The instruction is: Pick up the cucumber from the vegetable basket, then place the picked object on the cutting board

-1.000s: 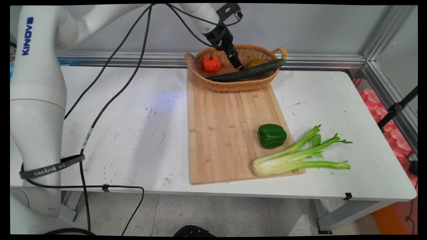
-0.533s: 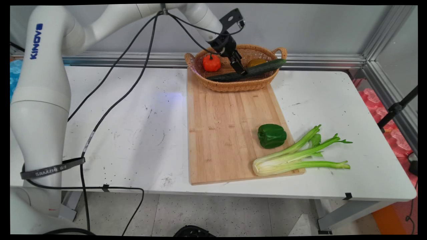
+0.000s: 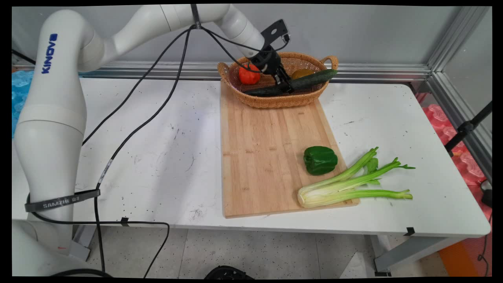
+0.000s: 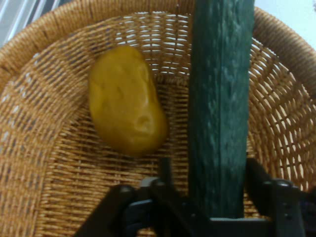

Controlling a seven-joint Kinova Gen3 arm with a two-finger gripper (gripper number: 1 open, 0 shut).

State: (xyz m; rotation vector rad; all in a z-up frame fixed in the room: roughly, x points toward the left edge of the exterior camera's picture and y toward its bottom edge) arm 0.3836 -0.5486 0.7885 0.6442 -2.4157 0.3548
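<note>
A wicker basket [image 3: 275, 103] stands at the far end of a wooden cutting board [image 3: 259, 157]. In it lie a long dark-green cucumber [image 3: 312, 79], a yellow-brown potato [image 3: 301, 73] and a red-orange vegetable [image 3: 248, 74] with a green stem. My gripper [image 3: 287, 85] is down in the basket at the cucumber's middle. In the hand view the cucumber [image 4: 219, 98] runs between the two fingers, and the gripper [image 4: 210, 165] is open. The right finger sits against the cucumber; a narrow gap shows at the left finger [image 4: 165, 170]. Beside it on the basket [image 4: 39, 108] floor rests the potato [image 4: 126, 101].
A green bell pepper [image 3: 320, 160] sits on the board's near right part. A celery bunch [image 3: 349, 184] lies across the board's right corner onto the table. Black cables [image 3: 129, 118] hang from the arm over the table's left half. An aluminium rail runs along the back.
The gripper has come down and slightly right, from above the basket to around the cucumber. The cucumber and the other vegetables have not moved.
</note>
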